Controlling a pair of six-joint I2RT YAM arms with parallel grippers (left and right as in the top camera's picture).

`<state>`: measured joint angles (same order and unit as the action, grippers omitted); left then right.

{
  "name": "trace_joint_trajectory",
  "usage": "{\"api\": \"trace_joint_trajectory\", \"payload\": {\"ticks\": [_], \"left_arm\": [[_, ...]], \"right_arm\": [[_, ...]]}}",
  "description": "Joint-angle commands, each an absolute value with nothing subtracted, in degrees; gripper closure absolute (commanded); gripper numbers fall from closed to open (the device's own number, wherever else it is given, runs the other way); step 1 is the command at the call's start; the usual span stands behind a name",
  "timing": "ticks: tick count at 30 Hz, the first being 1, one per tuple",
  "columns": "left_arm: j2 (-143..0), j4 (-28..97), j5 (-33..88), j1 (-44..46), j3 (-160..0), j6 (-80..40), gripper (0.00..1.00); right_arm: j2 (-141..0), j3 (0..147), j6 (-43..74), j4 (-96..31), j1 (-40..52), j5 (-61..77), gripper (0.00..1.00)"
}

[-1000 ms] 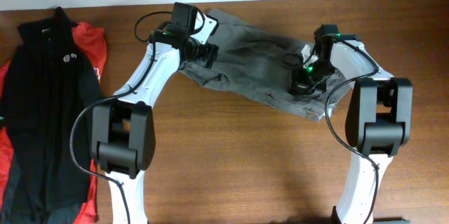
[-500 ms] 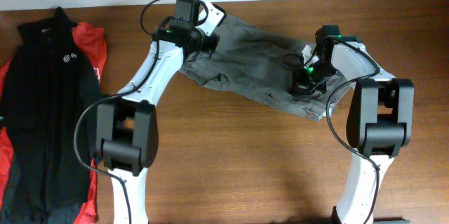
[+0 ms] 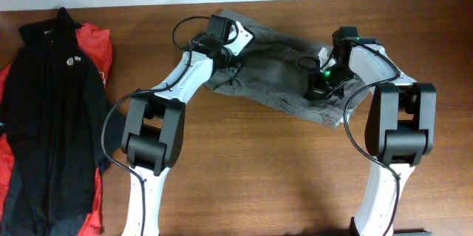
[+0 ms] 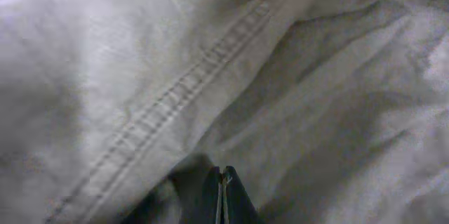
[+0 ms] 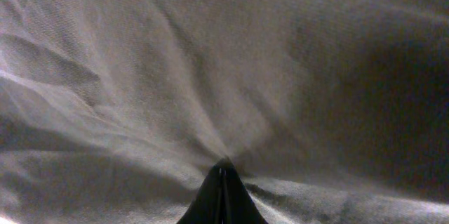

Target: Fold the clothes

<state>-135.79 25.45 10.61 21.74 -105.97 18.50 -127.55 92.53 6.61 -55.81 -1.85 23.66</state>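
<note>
The clothes, a pair of grey shorts (image 3: pixel 270 62), lie crumpled across the far middle of the table. My left gripper (image 3: pixel 230 57) is down on their left part. In the left wrist view its jaws (image 4: pixel 222 176) are shut, with grey cloth (image 4: pixel 295 90) and a stitched seam (image 4: pixel 175 94) beyond the tips. My right gripper (image 3: pixel 319 88) is pressed onto the right end of the shorts. Its jaws (image 5: pixel 224 165) are shut on the fabric (image 5: pixel 175 76), and wrinkles fan out from the tips.
A black jacket (image 3: pixel 52 118) with a small white logo lies at the left edge over a red garment (image 3: pixel 97 44). Both arm bases stand at the near side on the brown wooden table (image 3: pixel 259 177). A black cable (image 3: pixel 304 63) loops over the shorts.
My left gripper has swung right from the shorts' far left corner onto the cloth and closed. The right gripper has stayed where it was, still shut.
</note>
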Motion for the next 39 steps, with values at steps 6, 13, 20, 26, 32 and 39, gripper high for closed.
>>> {"api": "trace_joint_trajectory", "payload": {"ticks": [6,13,20,26,32,39], "left_arm": [[-143.7,16.1,7.0,21.0,-107.0,19.3,1.00],[-144.8,-0.5,2.3,20.0,-107.0,18.1,1.00],[-144.8,-30.2,-0.5,17.0,-107.2,13.6,0.84],[-144.6,-24.0,-0.4,16.5,-111.0,11.1,0.84],[-140.7,1.5,1.3,17.1,-112.2,11.2,0.52],[-136.8,23.4,2.1,18.1,-112.2,11.2,0.29]], "right_arm": [[-131.5,89.6,6.4,-55.0,-1.2,20.3,0.96],[-131.5,89.6,6.9,-54.5,-1.2,20.4,0.96],[-131.5,89.6,7.9,-53.4,-1.2,20.3,0.96],[-131.5,89.6,8.0,-52.5,-1.2,20.3,0.96],[-131.5,90.3,8.0,-51.2,-1.4,20.5,0.96],[-130.1,94.1,8.0,-53.9,-1.6,21.4,0.96]]}}
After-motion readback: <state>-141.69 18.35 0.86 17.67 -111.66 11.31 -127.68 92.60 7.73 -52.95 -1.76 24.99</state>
